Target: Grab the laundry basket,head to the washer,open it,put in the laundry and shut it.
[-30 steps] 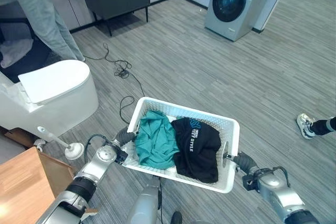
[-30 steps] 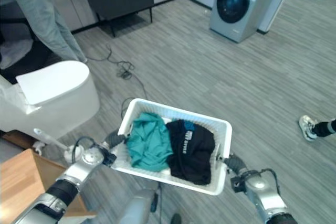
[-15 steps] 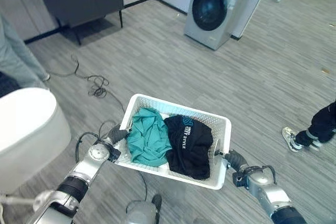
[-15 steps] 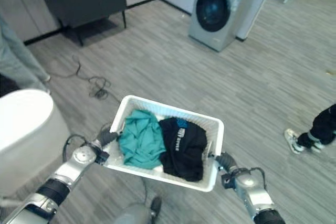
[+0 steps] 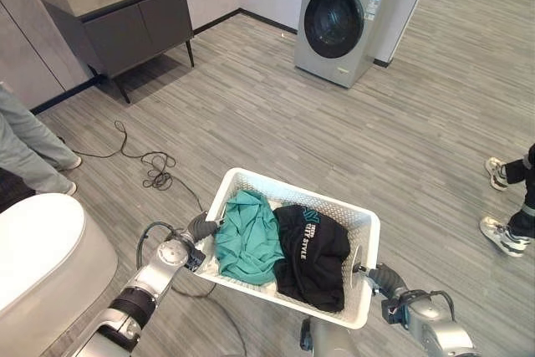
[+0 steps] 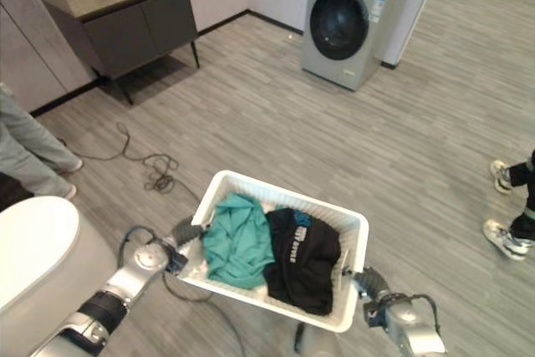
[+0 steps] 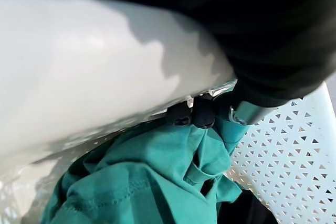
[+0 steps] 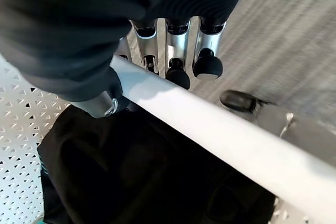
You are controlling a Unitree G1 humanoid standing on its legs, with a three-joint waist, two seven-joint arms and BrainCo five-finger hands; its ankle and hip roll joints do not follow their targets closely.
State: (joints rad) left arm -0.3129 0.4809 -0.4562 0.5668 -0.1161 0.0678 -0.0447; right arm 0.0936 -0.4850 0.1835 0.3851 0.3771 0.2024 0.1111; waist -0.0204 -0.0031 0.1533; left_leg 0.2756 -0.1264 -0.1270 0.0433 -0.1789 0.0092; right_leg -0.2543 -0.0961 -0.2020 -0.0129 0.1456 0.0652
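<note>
I carry a white perforated laundry basket point(image 5: 251, 180) between both hands above the floor. Inside lie a teal garment point(image 5: 248, 236) on the left and a black printed garment point(image 5: 313, 252) on the right. My left hand point(image 5: 201, 227) is curled over the basket's left rim point(image 7: 105, 87), its fingertips point(image 7: 191, 115) hooked inside above the teal cloth point(image 7: 142, 182). My right hand point(image 5: 381, 277) grips the right rim point(image 8: 220, 135), fingers point(image 8: 176, 72) under it and thumb point(image 8: 102, 103) inside by the black cloth point(image 8: 131, 182). The grey washer point(image 5: 347, 14) stands far ahead, its round door shut.
A dark vanity cabinet point(image 5: 125, 22) stands at the back left. A black cable point(image 5: 155, 169) lies on the floor ahead of the basket. A white toilet point(image 5: 42, 257) sits at the lower left. A person's legs point(image 5: 29, 144) show at left, another person's shoes point(image 5: 506, 232) at right.
The camera has moved: the washer now sits slightly lower and closer to centre, the toilet has slid to the lower left. Both hands keep hold of the basket.
</note>
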